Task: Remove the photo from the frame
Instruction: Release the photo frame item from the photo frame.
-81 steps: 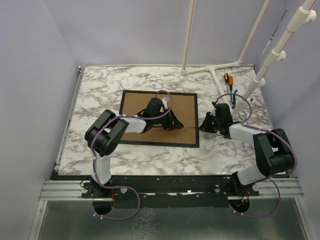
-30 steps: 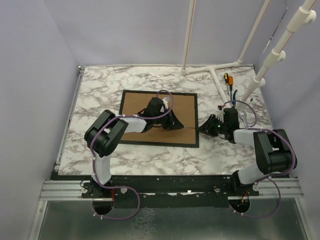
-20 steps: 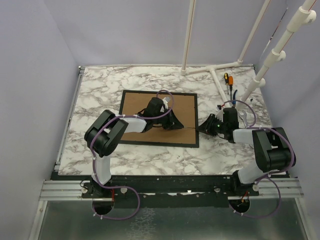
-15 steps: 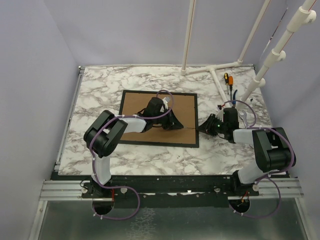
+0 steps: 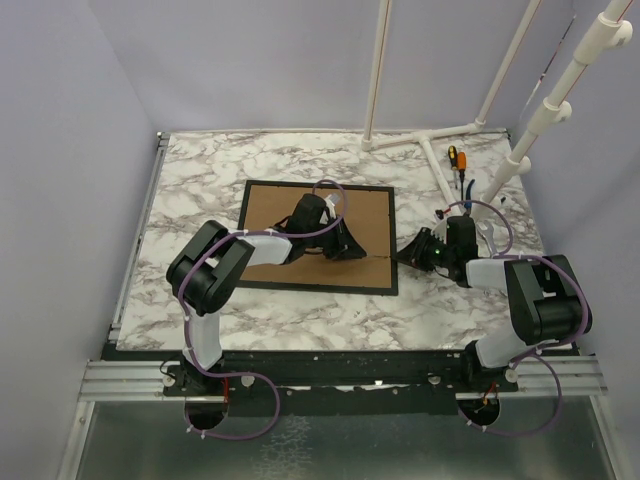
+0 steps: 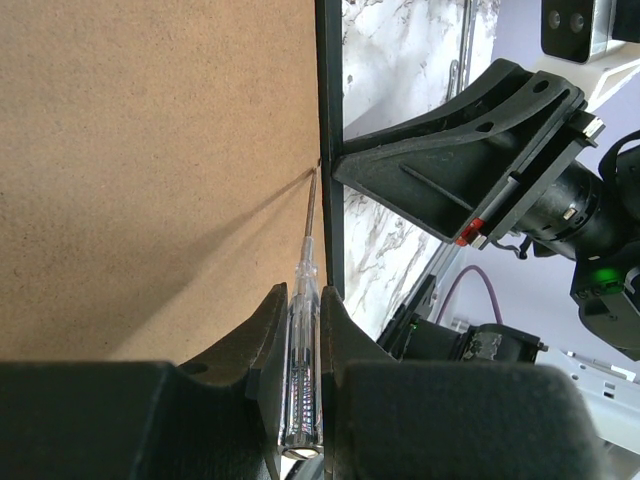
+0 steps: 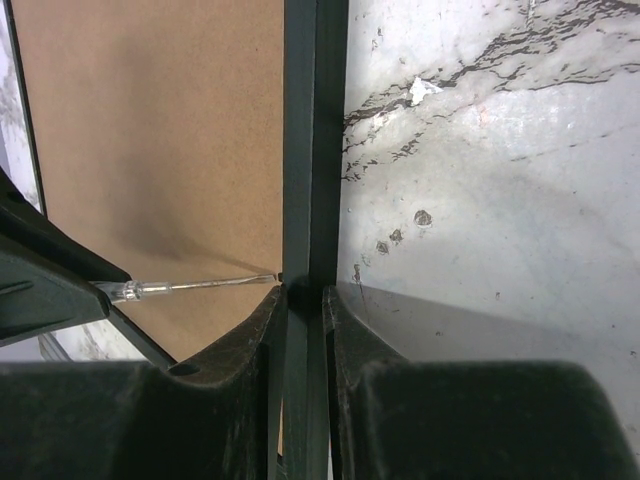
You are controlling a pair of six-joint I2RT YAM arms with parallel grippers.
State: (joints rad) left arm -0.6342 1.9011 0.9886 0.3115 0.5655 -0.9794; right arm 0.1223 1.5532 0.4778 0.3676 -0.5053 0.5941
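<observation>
The frame (image 5: 268, 214) lies face down on the marble table with its brown back up and a thin black border around it. The photo is hidden under the back. My left gripper (image 6: 303, 298) is shut on a clear-handled screwdriver (image 6: 311, 215). The screwdriver's tip touches the back where it meets the frame's right border (image 6: 328, 90). My right gripper (image 7: 303, 297) is slightly open around that right border (image 7: 313, 150), straddling it from the outside, and the screwdriver tip (image 7: 190, 287) ends just left of its fingers. In the top view the left gripper (image 5: 352, 250) and the right gripper (image 5: 402, 256) face each other across that edge.
Two screwdrivers (image 5: 455, 160), one orange-handled and one black-handled, lie at the back right beside a white pipe stand (image 5: 430, 140). Marble tabletop (image 5: 200, 170) surrounds the frame. Grey walls close in the left, back and right sides.
My right gripper has turned slightly at the frame's right border and opened a little. The left arm and the screwdriver have stayed put.
</observation>
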